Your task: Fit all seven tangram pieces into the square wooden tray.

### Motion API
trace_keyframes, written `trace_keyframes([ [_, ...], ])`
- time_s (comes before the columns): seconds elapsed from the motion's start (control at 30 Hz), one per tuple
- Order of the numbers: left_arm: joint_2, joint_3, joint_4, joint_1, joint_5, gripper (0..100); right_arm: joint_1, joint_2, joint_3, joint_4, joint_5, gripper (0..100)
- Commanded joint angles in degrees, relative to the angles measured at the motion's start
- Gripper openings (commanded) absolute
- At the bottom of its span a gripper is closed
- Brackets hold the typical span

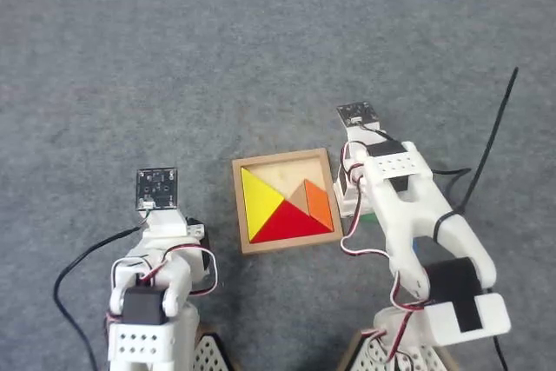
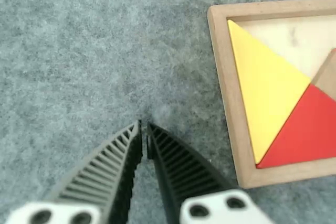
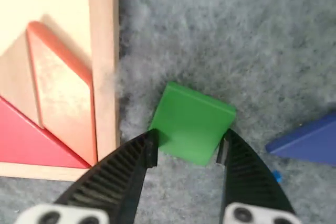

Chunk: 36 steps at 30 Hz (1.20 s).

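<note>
- Right wrist view puts my right pincer [image 3: 186, 148] down over the green square [image 3: 191, 121], one jaw tip pressed to each side of it; I read that as gripping.
- The green square lies flat on the desk [image 1: 174, 67], just outside the wooden tray [image 3: 102, 51], on the wall nearest the right arm.
- The tray sits mid-desk, a little toward the near edge where the arms stand.
- Inside it I see the yellow triangle [image 2: 265, 82], the red triangle [image 2: 310, 129] and the orange parallelogram [image 3: 60, 93]. A tan wedge beside the orange may be a piece or bare floor; I cannot tell.
- My judgement: I am at the pickup of the green square, with the tray roughly half filled.
- Next move as I see it: lift clear of the rim, carry over the wall and turn the square to match the open pale area toward the tray's far side.
- The tray wall so near the square is the main obstacle; a low carry would catch it.
- A blue triangle [image 3: 307, 140] lies on the desk near the green square, on the side away from the tray, not touching it.
- My left pincer [image 2: 143, 129] is closed and empty, above bare desk just beside the tray's opposite wall.
</note>
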Motion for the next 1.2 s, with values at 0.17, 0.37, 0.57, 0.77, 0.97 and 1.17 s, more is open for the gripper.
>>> trace_keyframes([
  [0.17,-1.1,-0.7,0.1,-0.4,-0.5,1,0.0,1.6,-0.5,-1.0,-0.8,19.2],
  [0.37,-1.1,-0.7,0.1,-0.4,-0.5,1,0.5,1.6,-0.7,-1.1,-1.0,19.2],
  [0.57,-1.1,-0.7,0.1,-0.4,-0.5,1,0.0,-0.4,-0.3,-1.1,-1.0,19.2],
  [0.77,-1.1,-0.7,0.1,-0.4,-0.5,1,-0.1,-7.6,4.1,-3.2,-1.1,19.2],
  [0.97,-1.1,-0.7,0.1,-0.4,-0.5,1,-3.6,-8.1,4.4,-3.6,-1.3,25.3],
  [1.17,-1.1,-0.7,0.1,-0.4,-0.5,1,-3.6,-6.4,4.3,-4.4,-2.5,27.0],
])
